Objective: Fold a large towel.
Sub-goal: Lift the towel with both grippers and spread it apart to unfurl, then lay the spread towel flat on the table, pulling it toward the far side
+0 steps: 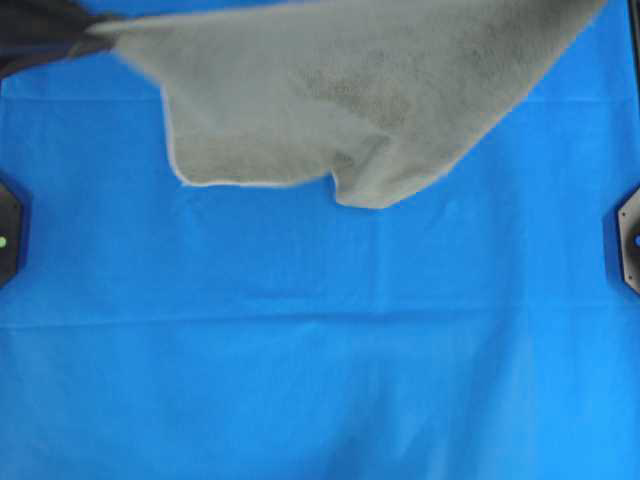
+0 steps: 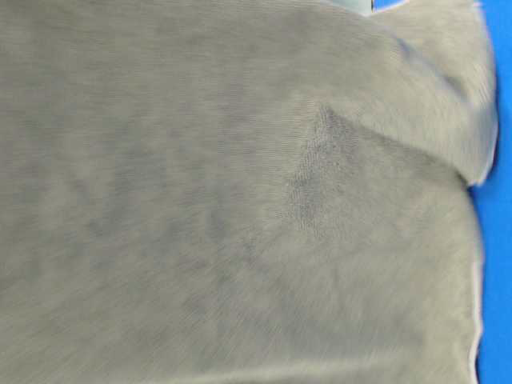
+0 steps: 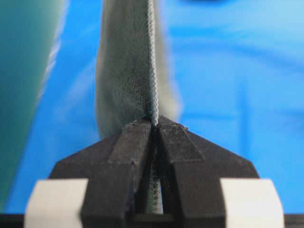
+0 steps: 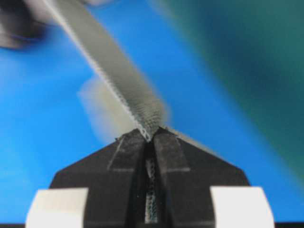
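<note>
The grey-green towel [image 1: 340, 90] hangs lifted at the top of the overhead view, stretched between its two upper corners, its lower edge drooping above the blue cloth. It fills the table-level view [image 2: 224, 208]. My left gripper [image 3: 155, 122] is shut on the towel's hem [image 3: 151, 57] at the upper left corner; its dark arm shows in the overhead view [image 1: 45, 30]. My right gripper [image 4: 151, 134] is shut on the hem [image 4: 118, 71] at the other corner and lies out of the overhead frame.
The blue cloth background [image 1: 320, 350] covers the whole table. Dark arm bases sit at the left edge [image 1: 8, 235] and right edge [image 1: 630, 240].
</note>
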